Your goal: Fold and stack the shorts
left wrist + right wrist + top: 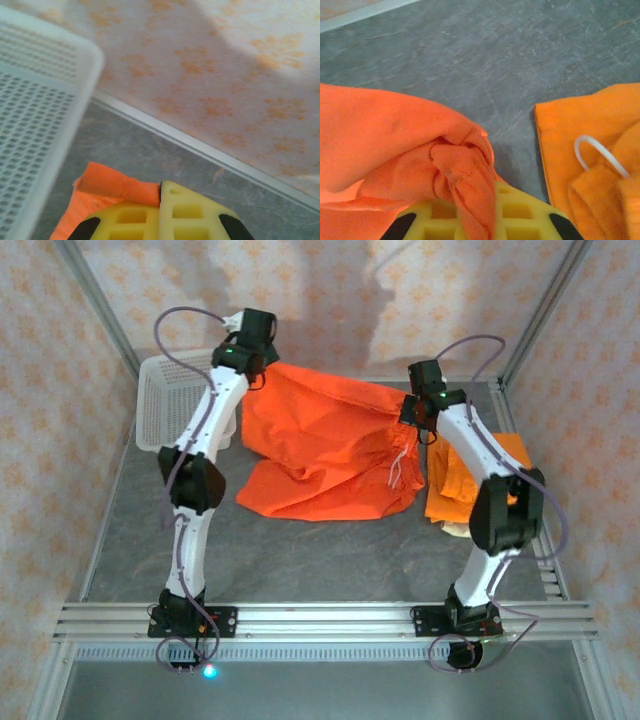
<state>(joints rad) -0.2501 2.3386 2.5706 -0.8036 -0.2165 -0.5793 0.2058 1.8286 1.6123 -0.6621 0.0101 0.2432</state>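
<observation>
The left gripper is clenched on a corner of the bright orange shorts. Its yellow pads pinch the cloth just beside the white mesh basket at the far left of the grey table. The right gripper is clamped on a bunched wad of cloth at the same garment's opposite corner. Between the two, the shorts stretch across the middle of the table, with the lower part (heavily creased) lying on the surface. Near the right arm, the folded orange shorts lie flat on the table, with a white drawstring looping over them.
</observation>
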